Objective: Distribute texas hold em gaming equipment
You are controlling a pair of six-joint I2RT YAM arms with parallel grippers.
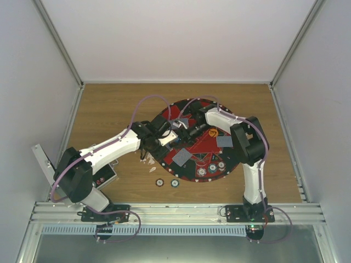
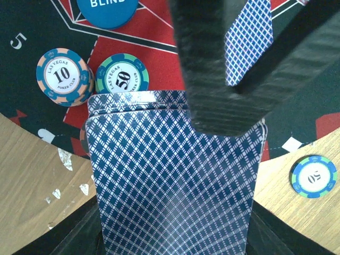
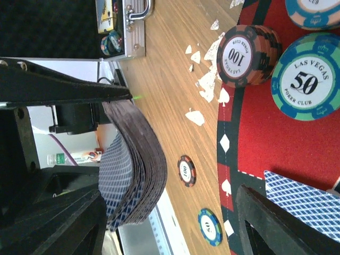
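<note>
Counted from above on the round red-and-black mat (image 1: 204,150): 3 loose grey-blue-backed cards (image 1: 182,158), 1 orange disc (image 1: 213,132) and 3 round poker-chip piles (image 1: 212,167). 2 further chips (image 1: 159,182) lie on the wooden tabletop (image 1: 109,109) just off its near edge. Only the right wrist view shows the blue-backed card deck (image 3: 135,170) bowed, edge-on. Both arms reach over the mat's left half; the left gripper (image 1: 169,134) clamps the deck, and the right gripper is partly open.

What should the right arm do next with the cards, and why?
Probably draw the top card off the deck and lay it on the mat: the left gripper clamps the deck, the right gripper sits at its far edge, and a card already lies there.
</note>
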